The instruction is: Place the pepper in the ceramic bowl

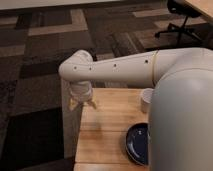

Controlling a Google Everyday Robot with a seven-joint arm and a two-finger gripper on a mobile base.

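Note:
The dark navy ceramic bowl [137, 144] sits on the wooden table [107, 127] at the lower right, partly hidden behind my white arm. My gripper [82, 103] hangs below the arm's wrist over the table's far left corner, well to the left of the bowl. The pepper is not in view.
A small white paper cup [146, 99] stands at the table's right side, above the bowl. My large white arm [180, 115] fills the right of the view. Patterned dark carpet [35, 75] surrounds the table. An office chair [180, 20] stands at the top right.

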